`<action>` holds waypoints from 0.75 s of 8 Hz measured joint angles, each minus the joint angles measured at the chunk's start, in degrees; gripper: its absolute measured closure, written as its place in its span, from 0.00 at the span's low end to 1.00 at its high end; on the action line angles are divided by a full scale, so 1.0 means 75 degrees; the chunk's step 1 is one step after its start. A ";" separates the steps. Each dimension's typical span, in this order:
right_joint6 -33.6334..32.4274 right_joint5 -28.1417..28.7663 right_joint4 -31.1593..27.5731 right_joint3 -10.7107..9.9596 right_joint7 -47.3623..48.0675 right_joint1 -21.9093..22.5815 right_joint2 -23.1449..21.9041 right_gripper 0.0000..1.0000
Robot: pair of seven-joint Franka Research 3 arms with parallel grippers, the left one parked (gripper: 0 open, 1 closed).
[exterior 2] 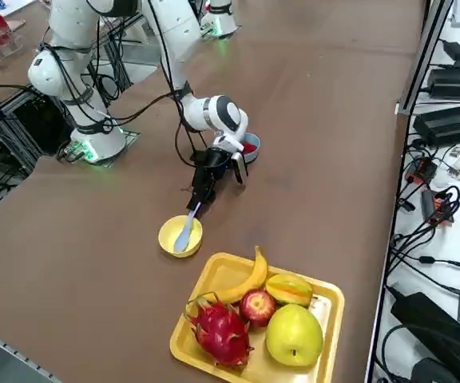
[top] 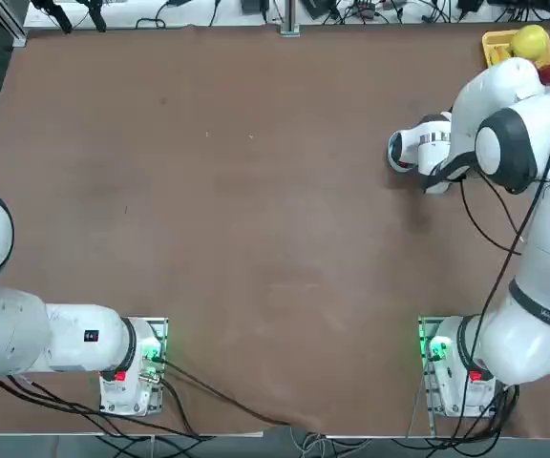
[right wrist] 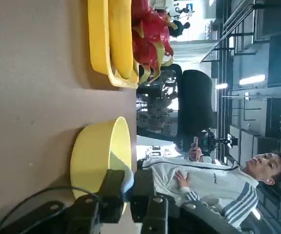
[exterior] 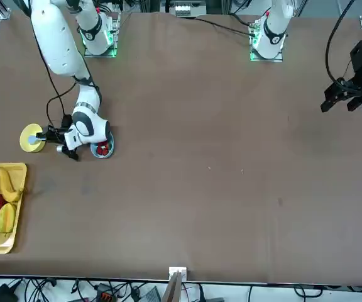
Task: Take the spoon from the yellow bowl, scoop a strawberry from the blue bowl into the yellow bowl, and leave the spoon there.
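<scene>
Now gripping plastic spoon (exterior 2: 184, 235) in hand (exterior 2: 194, 211), blade inside yellow bowl (exterior 2: 170, 246); strawberries (exterior: 103, 150) beyond yellow bowl, scoop and release left.

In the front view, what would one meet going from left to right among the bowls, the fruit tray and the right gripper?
Yellow tray, yellow bowl, right gripper, blue bowl.

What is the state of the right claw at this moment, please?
Right claw: closed on the handle of the spoon, whose bowl end is in the yellow bowl.
</scene>
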 joint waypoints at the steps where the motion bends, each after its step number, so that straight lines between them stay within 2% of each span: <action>1: 0.0000 0.0118 0.0041 0.0000 0.0147 0.0004 -0.0002 0.89; 4: -0.0001 0.0588 0.0406 0.0000 0.0385 0.0072 -0.0212 0.89; 6: 0.0005 0.0783 0.0557 -0.0002 0.0229 0.0090 -0.0868 0.89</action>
